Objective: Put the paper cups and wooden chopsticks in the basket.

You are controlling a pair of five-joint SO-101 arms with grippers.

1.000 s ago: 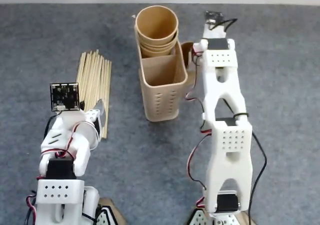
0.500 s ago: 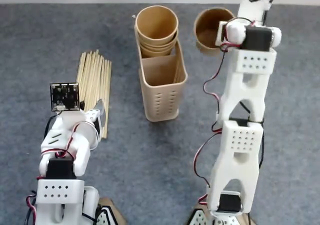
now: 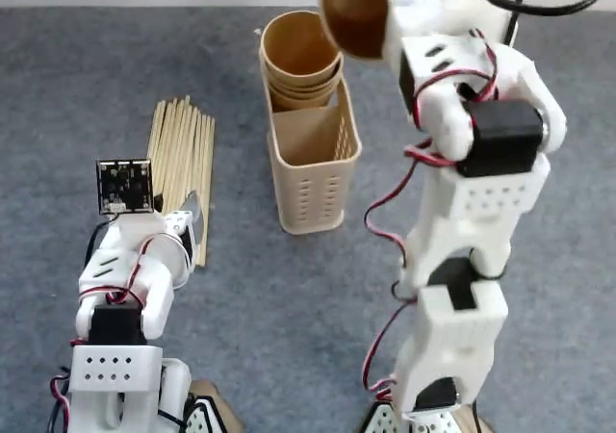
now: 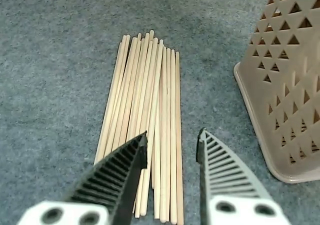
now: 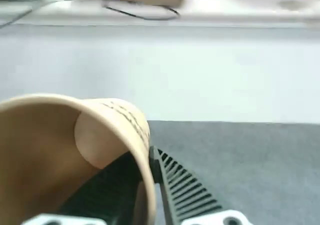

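Note:
A tan perforated basket (image 3: 310,188) stands mid-table, with stacked paper cups (image 3: 300,53) in its far compartment. My right gripper (image 5: 150,172) is shut on the rim of another paper cup (image 3: 358,12) (image 5: 55,150), lifted high and just right of the basket's far end. A bundle of wooden chopsticks (image 3: 183,159) (image 4: 147,120) lies flat left of the basket (image 4: 285,90). My left gripper (image 4: 170,150) hangs open just above the near ends of the chopsticks, holding nothing.
Grey carpet covers the table. A white wall strip (image 5: 165,70) runs along the far edge. The basket's near compartment (image 3: 310,135) is open at the top.
The right arm has raised the paper cup off the table and swung it left toward the basket's far end. The left arm has stayed still.

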